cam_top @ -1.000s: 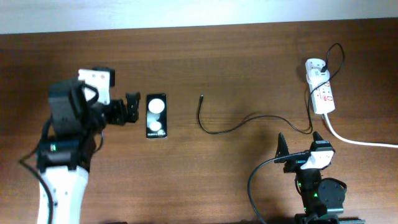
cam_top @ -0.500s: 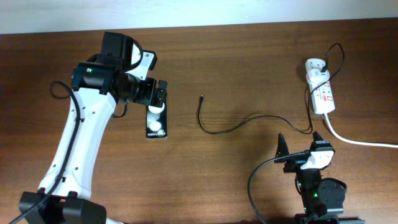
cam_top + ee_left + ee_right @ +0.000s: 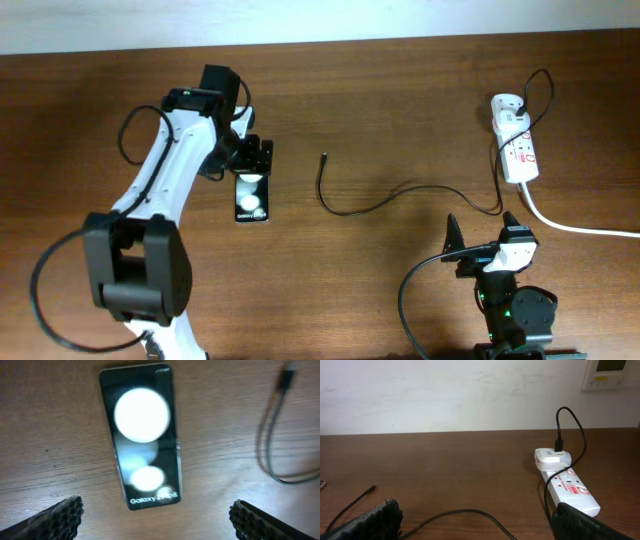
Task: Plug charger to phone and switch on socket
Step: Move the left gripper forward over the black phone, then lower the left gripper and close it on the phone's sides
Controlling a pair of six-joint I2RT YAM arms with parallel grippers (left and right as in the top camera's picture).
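The phone (image 3: 251, 196) lies flat on the table, a black slab with two white spots; it fills the middle of the left wrist view (image 3: 142, 435). My left gripper (image 3: 252, 158) is open and hovers just beyond the phone's far end; its fingers (image 3: 155, 519) flank the text end. The charger cable (image 3: 360, 205) curves across the table, its plug tip (image 3: 324, 156) right of the phone and also in the left wrist view (image 3: 289, 371). The socket (image 3: 516, 143) lies at the far right with its white adapter; it shows in the right wrist view (image 3: 565, 480). My right gripper (image 3: 483, 232) is open, near the front.
A thick white cord (image 3: 580, 228) trails from the socket toward the right edge. A white wall (image 3: 450, 395) stands behind the table's far edge.
My left arm has swung from the left side of the table down and right, and its gripper now hangs over the far end of the phone. The right arm has not moved.
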